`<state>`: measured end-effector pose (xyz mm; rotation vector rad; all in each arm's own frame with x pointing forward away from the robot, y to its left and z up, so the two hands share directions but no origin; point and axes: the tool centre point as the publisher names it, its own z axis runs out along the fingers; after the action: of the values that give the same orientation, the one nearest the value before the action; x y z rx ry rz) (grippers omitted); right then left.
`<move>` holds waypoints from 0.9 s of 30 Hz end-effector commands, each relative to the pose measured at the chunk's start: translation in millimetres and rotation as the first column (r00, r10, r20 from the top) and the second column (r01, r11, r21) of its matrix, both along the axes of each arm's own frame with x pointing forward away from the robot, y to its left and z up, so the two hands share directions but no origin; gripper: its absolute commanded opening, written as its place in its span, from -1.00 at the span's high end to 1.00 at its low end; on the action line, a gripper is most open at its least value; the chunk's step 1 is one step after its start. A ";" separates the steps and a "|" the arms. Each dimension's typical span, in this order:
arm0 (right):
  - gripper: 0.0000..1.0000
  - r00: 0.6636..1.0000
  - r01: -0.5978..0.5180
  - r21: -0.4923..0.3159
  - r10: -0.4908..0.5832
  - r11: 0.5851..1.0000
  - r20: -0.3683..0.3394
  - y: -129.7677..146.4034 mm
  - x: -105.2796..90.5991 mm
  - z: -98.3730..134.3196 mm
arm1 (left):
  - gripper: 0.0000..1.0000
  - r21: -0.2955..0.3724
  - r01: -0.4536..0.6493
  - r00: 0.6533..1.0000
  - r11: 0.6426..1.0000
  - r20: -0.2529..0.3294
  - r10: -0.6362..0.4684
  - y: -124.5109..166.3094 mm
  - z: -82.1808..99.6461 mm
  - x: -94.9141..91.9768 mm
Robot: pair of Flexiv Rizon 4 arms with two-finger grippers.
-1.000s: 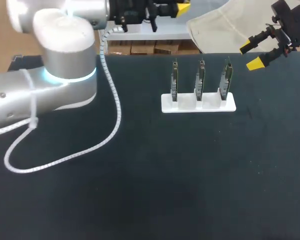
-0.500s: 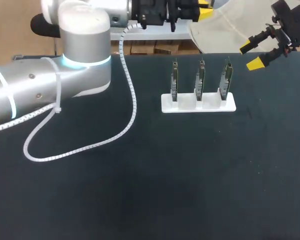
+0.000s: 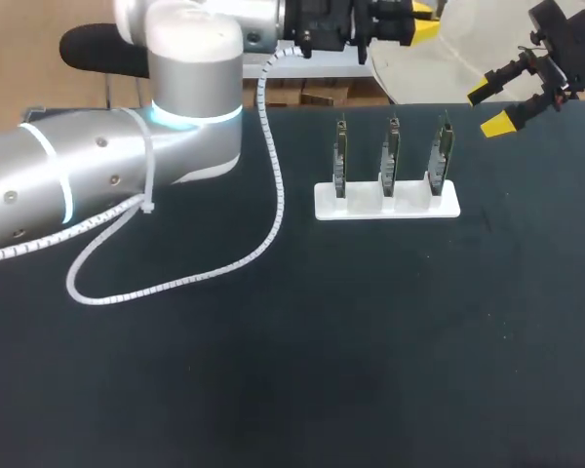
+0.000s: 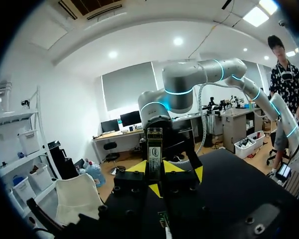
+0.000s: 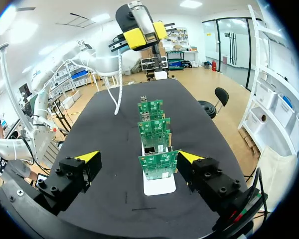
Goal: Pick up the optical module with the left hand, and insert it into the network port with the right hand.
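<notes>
Your head view cuts off the left end effector (image 3: 412, 14) at the top edge, and the optical module (image 4: 154, 152) cannot be made out there. In the left wrist view, the module's lower end is hidden inside the end effector's grip.

Bright, even overhead light on my black table (image 3: 273, 370), hardly any shadow on it, soft sheen on my left arm (image 3: 97, 185) above it.

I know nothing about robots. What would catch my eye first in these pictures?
First, the big silver left arm with its glowing ring, lying across the left of the black table, its jaws shut on a small optical module. Next, the white stand holding three upright green circuit boards, with the right arm holding yellow-tipped jaws open near its right end.
</notes>
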<state>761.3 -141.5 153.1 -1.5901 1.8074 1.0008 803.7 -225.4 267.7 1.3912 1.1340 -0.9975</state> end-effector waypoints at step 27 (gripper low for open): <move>-1.00 1.000 0.002 -0.001 -0.002 1.000 0.002 0.4 -1.2 0.1 | 1.00 0.016 0.001 0.981 1.000 -0.195 0.002 -17.0 -43.9 2.4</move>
<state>761.3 -141.5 153.0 -1.5902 1.8074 1.0009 809.5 -238.8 222.1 1.3259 1.2771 -1.1618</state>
